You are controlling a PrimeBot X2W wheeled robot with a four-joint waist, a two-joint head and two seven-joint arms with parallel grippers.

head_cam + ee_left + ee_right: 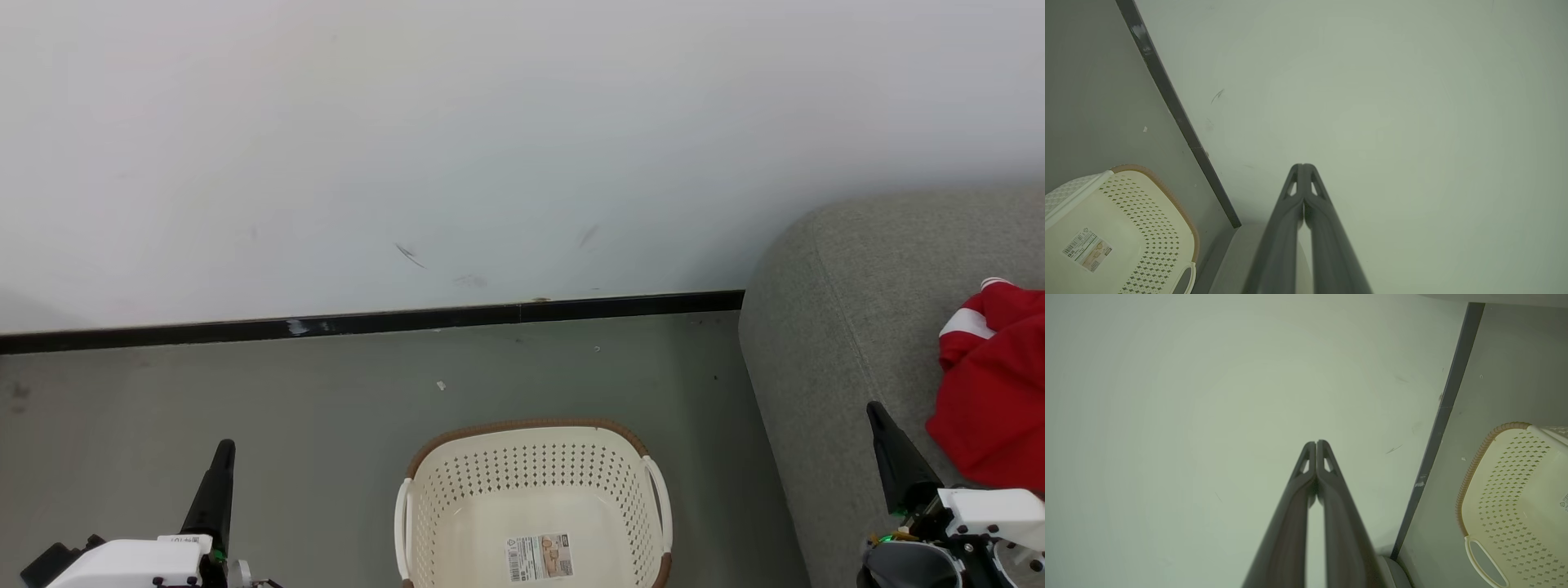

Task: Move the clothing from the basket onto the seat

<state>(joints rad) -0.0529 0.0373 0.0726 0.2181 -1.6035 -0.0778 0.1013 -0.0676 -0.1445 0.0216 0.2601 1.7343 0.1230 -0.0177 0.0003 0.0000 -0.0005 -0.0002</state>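
Clothing [992,392], red with a white stripe, lies on the grey seat [824,327] at head view right. The basket [531,465] stands on the floor [245,392], bottom label showing.
Left wrist view: left tool [1303,166] closed, gripping nothing.
Right wrist view: right tool [1316,443] closed, gripping nothing; basket at right.
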